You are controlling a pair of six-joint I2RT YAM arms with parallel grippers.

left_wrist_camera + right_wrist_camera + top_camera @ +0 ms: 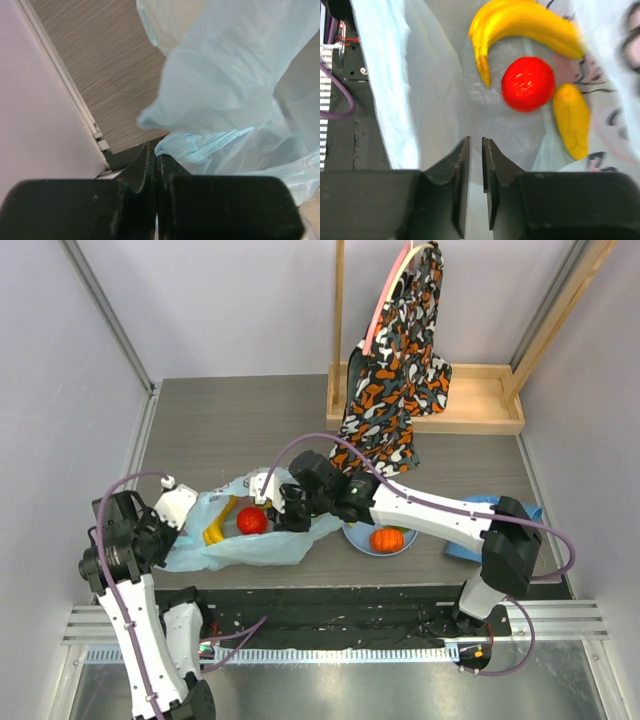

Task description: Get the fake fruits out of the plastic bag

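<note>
1. The grey wood-grain table carries a wooden rack at its far right, with a patterned orange, black and white cloth hanging from it.
2. The plastic bag, thin crinkled light-blue film, lies at the near left with its mouth facing the right arm.
3. A folded blue cloth lies partly under the right arm.
4. The right gripper is inside the bag mouth. Its fingers are closed to a narrow slit, and they pinch no film.
5. The left gripper is at the bag's left edge, its fingers pressed together on a fold of film.
6. A round pale-blue plate just right of the bag holds the orange ribbed fruit.
7. The glossy yellow banana bunch curves inside the bag.
8. The smooth red round fruit sits against the bananas, ahead of the right fingertips.
</note>
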